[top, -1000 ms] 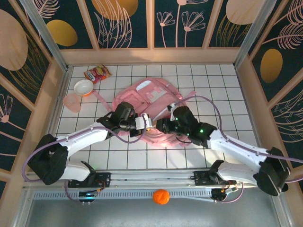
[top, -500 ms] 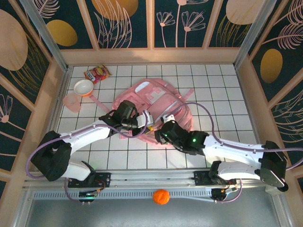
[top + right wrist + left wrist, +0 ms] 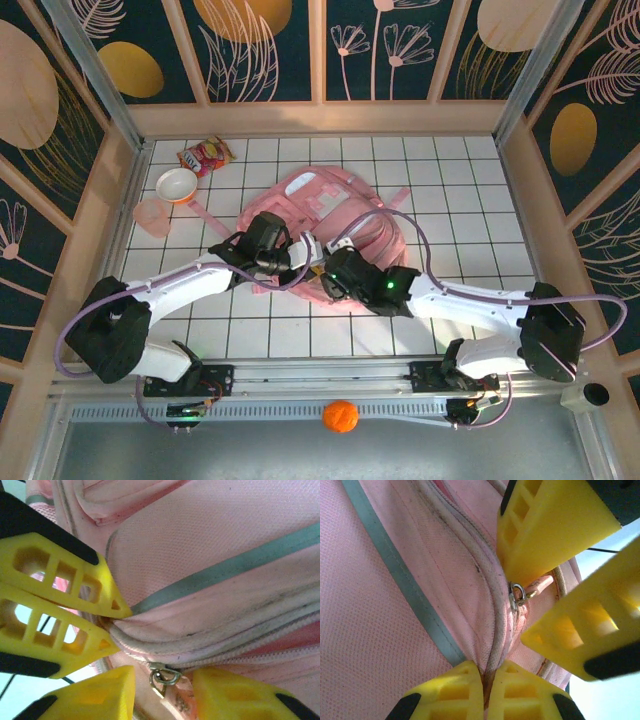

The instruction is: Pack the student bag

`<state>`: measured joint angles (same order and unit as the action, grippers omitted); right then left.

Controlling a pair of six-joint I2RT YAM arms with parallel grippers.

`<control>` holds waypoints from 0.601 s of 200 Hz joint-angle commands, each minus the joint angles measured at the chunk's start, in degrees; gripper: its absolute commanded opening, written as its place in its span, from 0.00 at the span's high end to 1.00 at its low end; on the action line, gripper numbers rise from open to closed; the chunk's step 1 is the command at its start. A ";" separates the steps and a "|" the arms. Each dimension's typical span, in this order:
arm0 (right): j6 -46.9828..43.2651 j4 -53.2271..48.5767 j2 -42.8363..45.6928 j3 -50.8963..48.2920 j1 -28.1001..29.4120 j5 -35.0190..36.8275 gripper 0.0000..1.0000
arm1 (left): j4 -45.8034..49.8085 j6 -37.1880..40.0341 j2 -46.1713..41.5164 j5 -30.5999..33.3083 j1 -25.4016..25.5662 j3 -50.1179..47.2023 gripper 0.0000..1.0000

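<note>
The student bag (image 3: 325, 203), a large light-pink backpack, lies flat in the middle of the tiled table. My left gripper (image 3: 311, 260) is at its near edge, shut on a fold of piped seam (image 3: 492, 645) beside the grey stripe (image 3: 405, 585). My right gripper (image 3: 328, 277) sits right next to it. Its yellow fingers (image 3: 95, 695) stand open on either side of the metal zipper pull (image 3: 162, 676), a gap on each side. In the left wrist view the same zipper pull (image 3: 516, 596) hangs between the right gripper's fingers (image 3: 545, 525).
At the back left lie a red snack packet (image 3: 205, 155), a white bowl with an orange rim (image 3: 177, 184) and a pale pink cup (image 3: 152, 216). An orange ball (image 3: 341, 415) rests below the arm rail. Wooden walls ring the table.
My right arm has lowered and turned its gripper at the zipper pull beside the left gripper. The left gripper has kept its hold.
</note>
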<state>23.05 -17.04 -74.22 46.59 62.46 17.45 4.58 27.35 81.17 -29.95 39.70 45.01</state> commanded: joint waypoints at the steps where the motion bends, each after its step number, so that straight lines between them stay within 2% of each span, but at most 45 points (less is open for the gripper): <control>1: -3.13 -2.95 0.09 1.58 -2.22 1.38 0.76 | 1.63 -1.52 -0.57 -3.54 0.15 1.33 1.00; 18: -3.90 -4.01 2.46 0.91 -4.21 -1.12 0.84 | 2.01 -1.17 -0.47 -3.26 -0.09 1.15 1.00; 34: -4.64 -4.06 4.58 -0.27 -7.14 -7.24 0.90 | 2.14 -0.97 -0.42 -3.16 -0.31 1.09 1.00; 44: -5.25 -3.90 5.57 -1.03 -8.55 -10.30 1.00 | 2.19 -0.96 -0.39 -3.26 -0.41 1.05 1.00; 64: -6.56 -4.13 6.68 -1.41 -10.08 -13.70 1.00 | 2.34 -0.85 -0.31 -3.24 -0.56 1.13 1.00; 90: -7.25 -5.56 6.91 -1.06 -11.76 -13.96 1.00 | 2.74 -0.33 -0.39 -2.37 -0.86 1.08 1.00; 120: -8.43 -9.05 7.78 -1.42 -16.40 -14.17 1.00 | 4.03 0.20 -0.80 -0.85 -2.38 0.78 1.00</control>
<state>16.53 -20.88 -68.42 45.98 50.00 1.30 4.03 27.55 81.17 -30.22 39.27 45.82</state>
